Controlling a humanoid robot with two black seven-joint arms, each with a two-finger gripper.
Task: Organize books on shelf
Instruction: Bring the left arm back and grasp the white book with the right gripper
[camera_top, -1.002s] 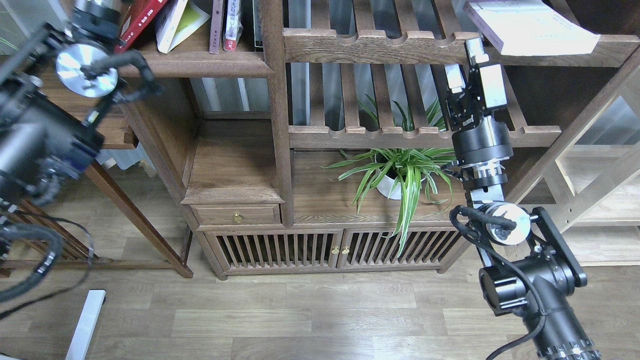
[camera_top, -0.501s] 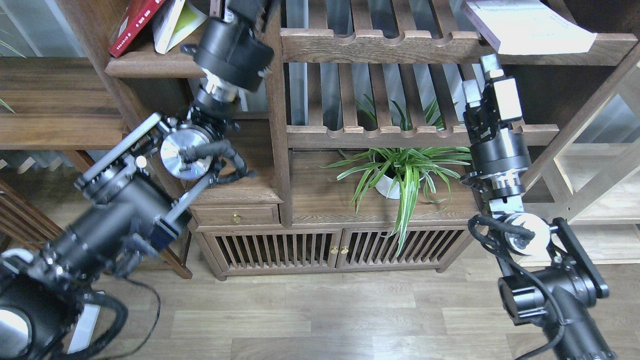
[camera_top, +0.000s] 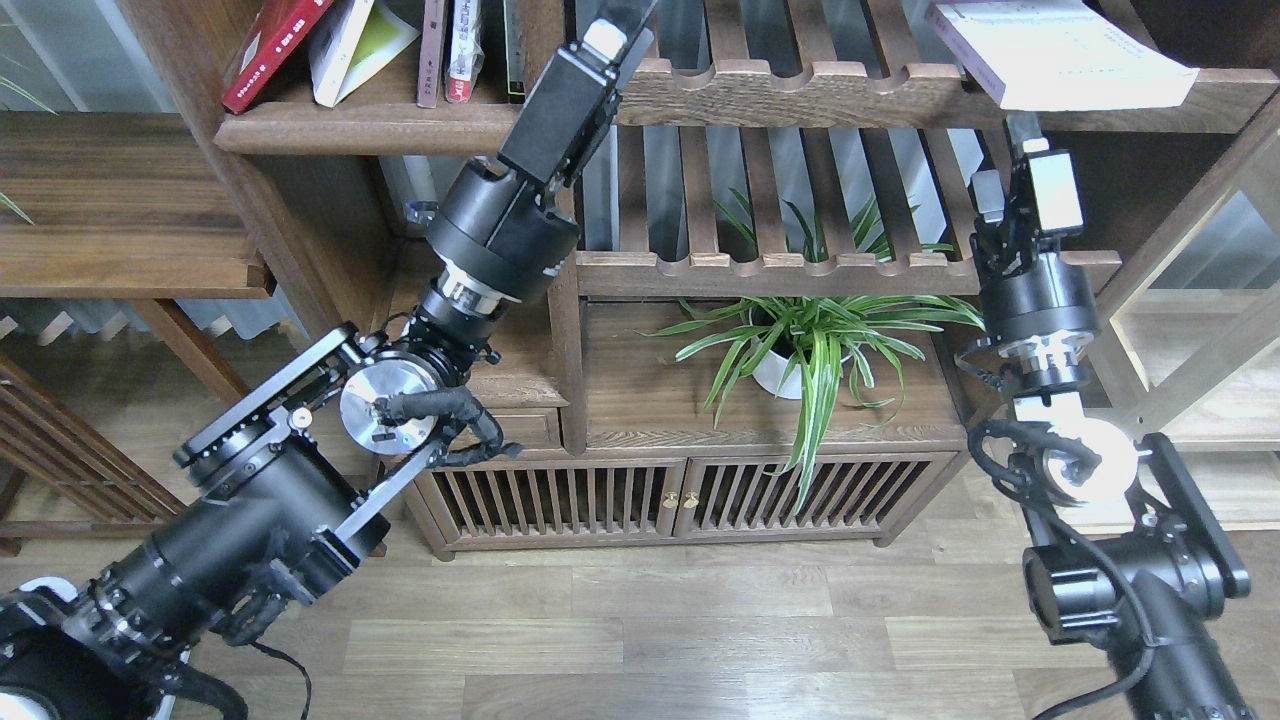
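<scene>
The jaw state cannot be told on the left arm: the left gripper (camera_top: 612, 25) runs out past the top edge at 12 o'clock, but the right gripper (camera_top: 1012, 165) at 2 o'clock is open and empty. On the shelf (camera_top: 370, 128) at 11 o'clock lean the red book (camera_top: 262, 55) and the yellow-green book (camera_top: 355, 45). The pale book (camera_top: 1060, 55) lies flat at 1 o'clock, just above the right gripper.
</scene>
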